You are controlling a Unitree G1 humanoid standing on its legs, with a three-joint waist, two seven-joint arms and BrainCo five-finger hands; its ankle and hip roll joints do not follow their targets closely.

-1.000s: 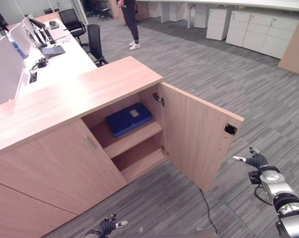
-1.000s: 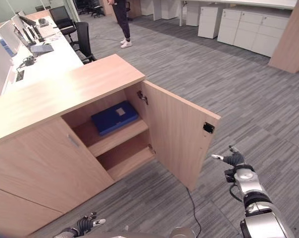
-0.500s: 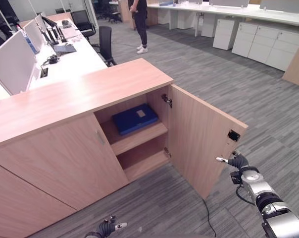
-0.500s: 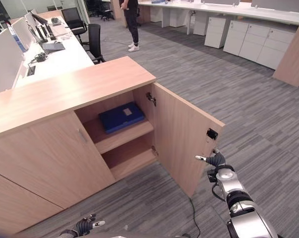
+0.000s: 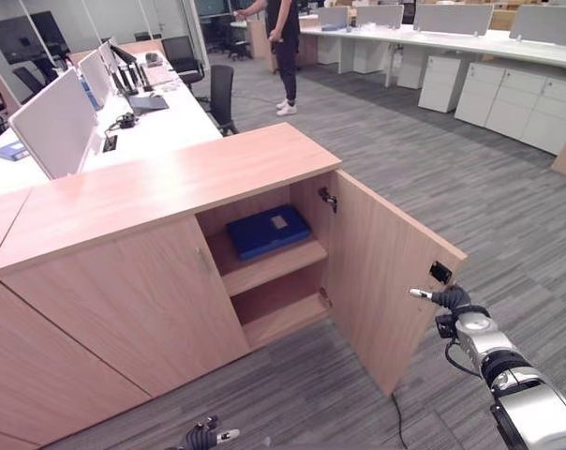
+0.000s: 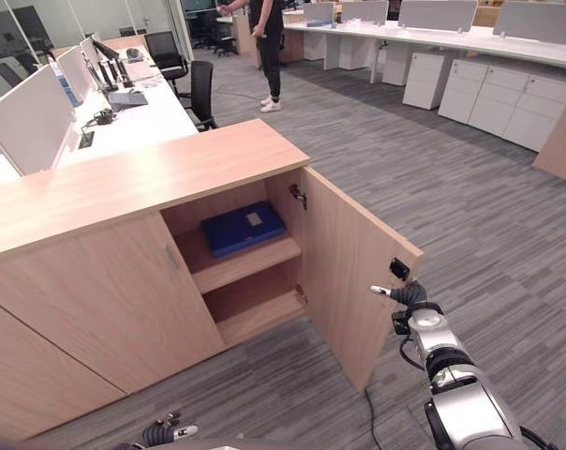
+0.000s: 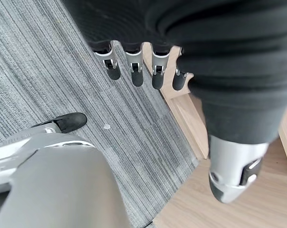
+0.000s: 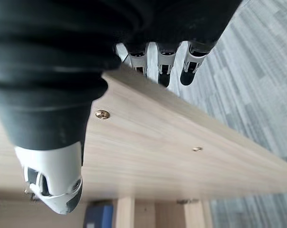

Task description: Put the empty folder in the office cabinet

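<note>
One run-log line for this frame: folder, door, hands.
folder: flat on upper cabinet shelf | cabinet door: open | right hand: open, at door's free edge | left hand: low, empty, open

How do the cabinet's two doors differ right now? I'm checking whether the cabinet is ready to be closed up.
The right door is swung wide open, showing the blue folder on the upper shelf; the left door is shut flush. The right hand is at the right door's free edge, fingers straight past that edge, whereas no hand is near the left door; the left hand hangs low over the carpet. Both doors are the same light wood.
</note>
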